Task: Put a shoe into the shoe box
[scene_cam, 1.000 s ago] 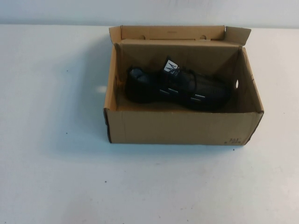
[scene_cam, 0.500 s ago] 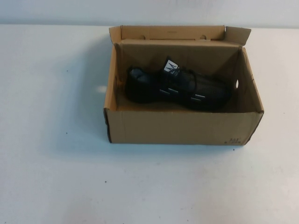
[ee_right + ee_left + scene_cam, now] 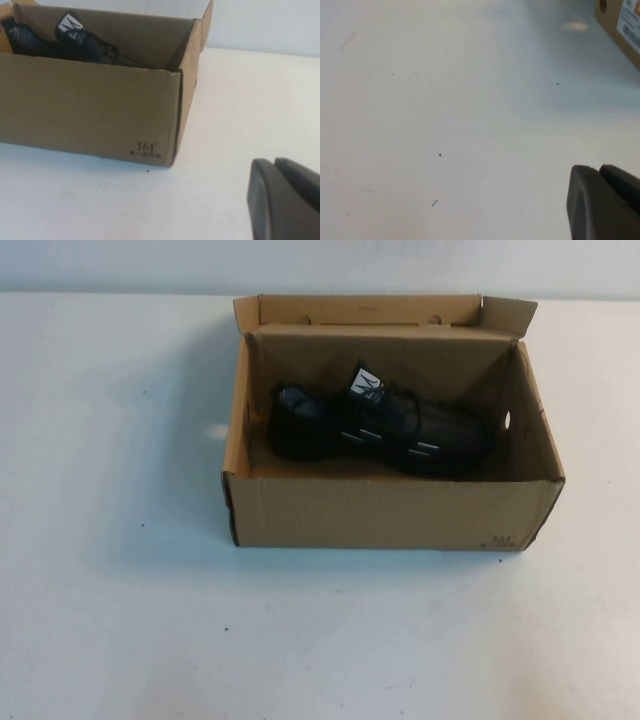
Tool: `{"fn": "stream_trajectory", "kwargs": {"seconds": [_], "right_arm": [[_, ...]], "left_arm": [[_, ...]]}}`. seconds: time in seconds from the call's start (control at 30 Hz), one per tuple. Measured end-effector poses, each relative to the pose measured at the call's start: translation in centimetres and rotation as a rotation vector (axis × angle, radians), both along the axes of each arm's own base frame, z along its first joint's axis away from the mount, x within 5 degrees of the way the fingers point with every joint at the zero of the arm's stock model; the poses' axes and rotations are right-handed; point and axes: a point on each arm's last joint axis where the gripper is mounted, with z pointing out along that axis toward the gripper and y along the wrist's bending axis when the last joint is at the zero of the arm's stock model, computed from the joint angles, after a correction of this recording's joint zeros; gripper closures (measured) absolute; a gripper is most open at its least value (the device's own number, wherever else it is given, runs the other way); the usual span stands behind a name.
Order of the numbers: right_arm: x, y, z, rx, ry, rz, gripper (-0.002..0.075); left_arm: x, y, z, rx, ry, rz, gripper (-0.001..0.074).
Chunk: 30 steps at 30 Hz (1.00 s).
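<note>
- Shoe and box have not changed over the last second: shoe (image 3: 380, 430) lies inside shoe box (image 3: 390, 515), toe toward 3 o'clock.
- Left gripper (image 3: 605, 200) and right gripper (image 3: 285, 197) both closed, empty, parked toward 6 o'clock.
- Task looks complete.

A white table (image 3: 120, 620) fills most of the high view. A pale wall (image 3: 320, 265) runs along its far edge. Soft, even light falls from above, casting faint shadows.
</note>
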Motion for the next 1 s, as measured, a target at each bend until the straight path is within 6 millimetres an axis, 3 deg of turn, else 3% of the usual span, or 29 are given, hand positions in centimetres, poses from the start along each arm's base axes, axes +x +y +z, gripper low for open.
{"fn": "stream_trajectory", "kwargs": {"seconds": [0.43, 1.0], "right_arm": [[0.0, -0.4, -1.2, 0.067, 0.160, -0.061, 0.0742], [0.0, -0.6, -1.3, 0.099, 0.177, -0.089, 0.0742]], "left_arm": [[0.0, 0.0, 0.0, 0.002, 0.000, -0.001, 0.0735], [0.0, 0.0, 0.0, 0.006, -0.001, -0.002, 0.0736]]}}
